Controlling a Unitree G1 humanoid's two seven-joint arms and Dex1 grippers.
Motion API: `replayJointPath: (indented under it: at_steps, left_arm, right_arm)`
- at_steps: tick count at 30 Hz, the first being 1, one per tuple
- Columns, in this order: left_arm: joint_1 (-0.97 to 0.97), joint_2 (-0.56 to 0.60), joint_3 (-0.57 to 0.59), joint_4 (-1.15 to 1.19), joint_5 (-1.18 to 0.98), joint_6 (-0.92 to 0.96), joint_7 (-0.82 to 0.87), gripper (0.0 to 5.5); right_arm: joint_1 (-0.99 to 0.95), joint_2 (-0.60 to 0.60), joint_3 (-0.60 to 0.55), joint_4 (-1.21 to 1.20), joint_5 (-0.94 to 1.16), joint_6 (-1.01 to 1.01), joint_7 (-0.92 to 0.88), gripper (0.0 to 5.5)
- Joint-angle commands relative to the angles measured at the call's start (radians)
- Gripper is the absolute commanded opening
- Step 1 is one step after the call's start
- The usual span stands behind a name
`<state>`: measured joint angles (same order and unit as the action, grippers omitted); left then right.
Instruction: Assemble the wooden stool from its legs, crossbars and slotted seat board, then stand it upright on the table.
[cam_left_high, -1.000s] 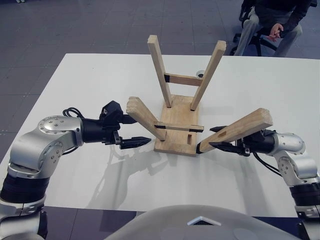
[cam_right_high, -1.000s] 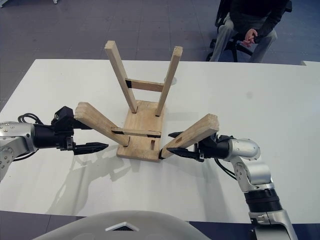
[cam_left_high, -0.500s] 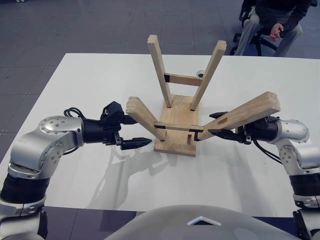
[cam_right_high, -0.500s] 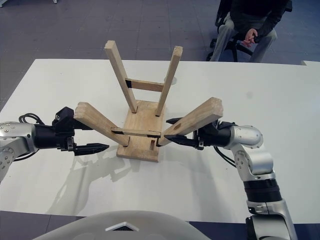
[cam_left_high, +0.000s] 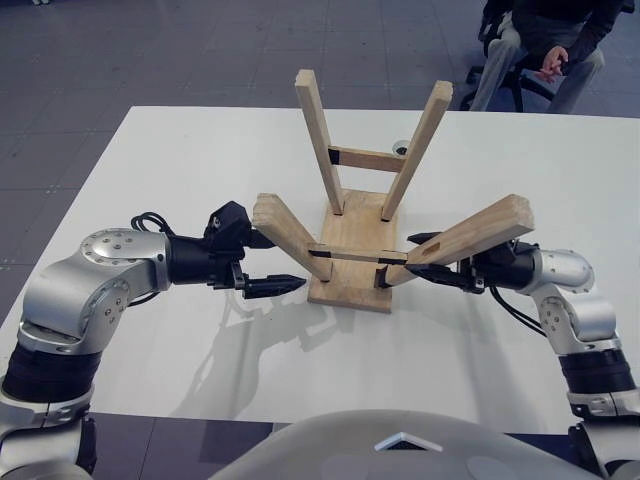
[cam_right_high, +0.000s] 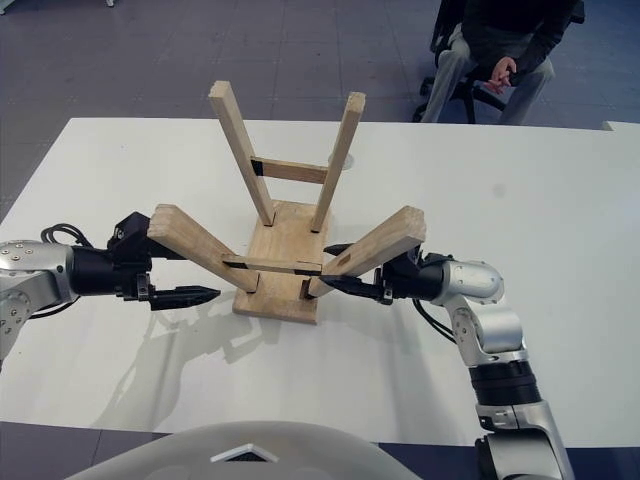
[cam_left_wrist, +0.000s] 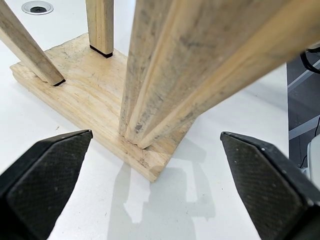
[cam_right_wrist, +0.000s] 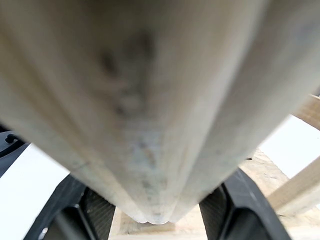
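The slotted seat board (cam_left_high: 352, 232) lies flat on the white table. Two legs (cam_left_high: 318, 140) (cam_left_high: 417, 150) stand in its far end, joined by a crossbar (cam_left_high: 368, 158). At the near end a third leg (cam_left_high: 285, 232) leans out to the left with a second crossbar (cam_left_high: 355, 255) fixed to it. My left gripper (cam_left_wrist: 155, 137) is open, its fingers (cam_left_high: 268, 285) wide apart on either side of this leg. My right gripper (cam_left_high: 440, 262) is shut on the fourth leg (cam_left_high: 470, 238), which slants up to the right. Its lower end sits at the board's near right slot, by the crossbar's free end.
A round cable hole (cam_left_high: 400, 146) sits in the table (cam_left_high: 180, 160) behind the stool. Bare table surface lies to the left, right and front of the board. The near table edge runs just below both arms.
My right gripper has carried the fourth leg from the board's front right corner up and then inward, its lower end now at the slot. The left arm and its leg have stayed put.
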<state>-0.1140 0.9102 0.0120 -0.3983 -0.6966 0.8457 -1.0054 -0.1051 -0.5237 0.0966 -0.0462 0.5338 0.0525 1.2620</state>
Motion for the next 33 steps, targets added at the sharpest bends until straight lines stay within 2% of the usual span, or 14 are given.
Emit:
replayJointPath:
  at_steps: [1,14,26,33]
  left_arm:
    - [-0.018,0.012,-0.005,0.004,0.007,0.004,-0.011,4.75]
    - [-0.032,0.014,-0.016,0.012,0.014,0.002,-0.021,4.75]
    - [-0.021,-0.009,-0.023,0.003,0.017,-0.001,0.002,4.75]
    - [-0.022,-0.02,0.028,-0.028,-0.024,0.017,0.023,4.75]
  right_arm:
    - [0.012,0.01,0.018,-0.006,-0.019,-0.002,0.001,2.02]
    - [-0.027,0.01,0.03,0.121,-0.079,-0.102,0.03,2.02]
    - [-0.028,0.026,0.081,0.103,-0.107,-0.124,0.024,2.02]
    - [-0.052,0.004,0.104,0.123,-0.142,-0.114,0.01,2.02]
